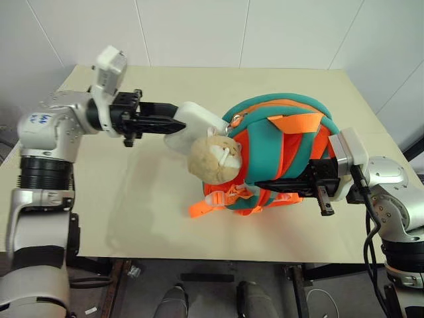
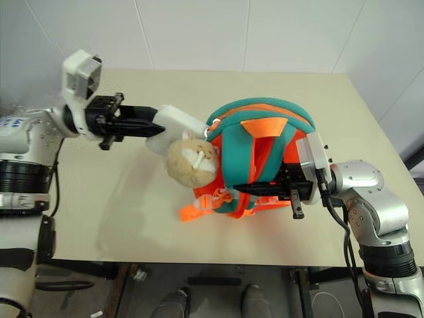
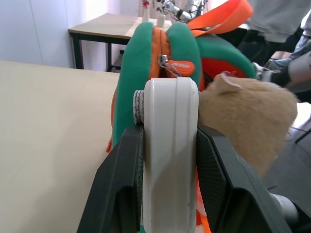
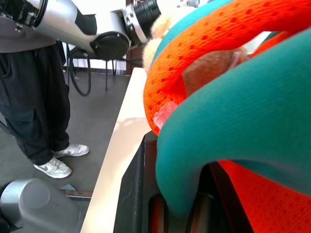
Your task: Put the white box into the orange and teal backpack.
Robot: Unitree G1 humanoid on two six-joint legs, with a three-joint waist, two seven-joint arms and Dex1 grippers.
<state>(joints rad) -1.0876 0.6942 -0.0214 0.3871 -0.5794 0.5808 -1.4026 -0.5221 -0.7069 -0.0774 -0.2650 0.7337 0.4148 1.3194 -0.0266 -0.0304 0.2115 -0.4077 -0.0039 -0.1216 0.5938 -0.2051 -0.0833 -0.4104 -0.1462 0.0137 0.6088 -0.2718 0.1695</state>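
Left tool clamped on the box, fingers level, pointing toward the backpack. Left wrist view: box held edge-on between both fingers, one on each flat face. Box is off the worktop, far end touching or just beside the plush head and near the teal rim at the backpack's top. Zip pull sits right above the box edge in the wrist view; can't tell whether the opening is wide enough there. Box not inside yet.

Backpack stands upright mid-worktop, straps facing the camera, orange loop on top, orange webbing and buckle trailing onto the worktop at its base. Plush head hangs off the side facing the left arm.

Right tool clenched on a teal strap low on the backpack's right side, fingers level, pointing left. Right wrist view shows the strap pinched between the fingers, orange mesh just above.

A person's legs and shoes stand on the floor beyond the worktop edge.
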